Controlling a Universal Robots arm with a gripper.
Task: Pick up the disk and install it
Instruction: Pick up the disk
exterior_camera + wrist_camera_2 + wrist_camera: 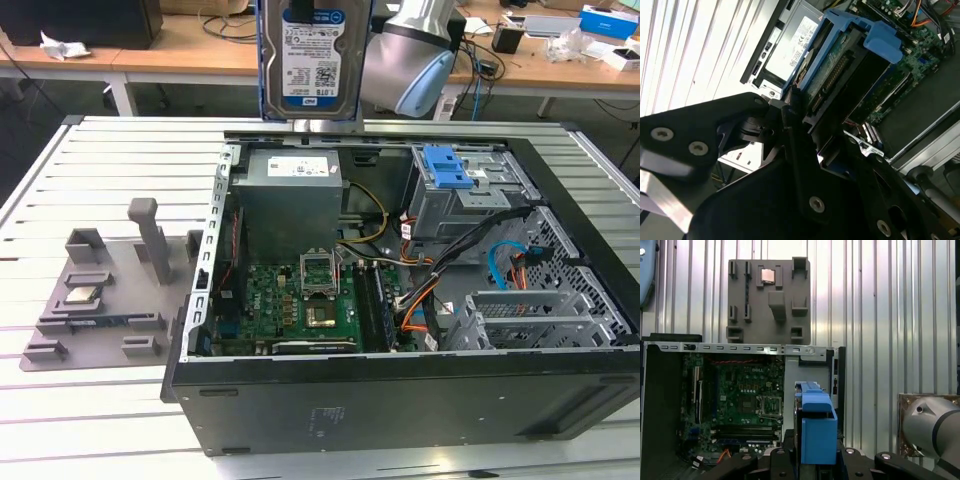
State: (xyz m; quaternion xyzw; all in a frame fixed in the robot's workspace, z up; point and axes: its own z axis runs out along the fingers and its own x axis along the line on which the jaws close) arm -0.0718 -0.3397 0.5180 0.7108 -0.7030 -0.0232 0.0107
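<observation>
The gripper (815,452) held the disk (310,60) high in the air, over the open computer (400,400) on the counter (110,150). Its fingers (790,112) were clamped on the disk's blue frame. The picking up looked done. The putting in was not yet done. I think the disk had to line up straight with the grey cage (460,200) and miss the wires (420,300).

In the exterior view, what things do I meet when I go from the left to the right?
The grey parts holder → disk, held up high → drive cage with a blue latch.
</observation>
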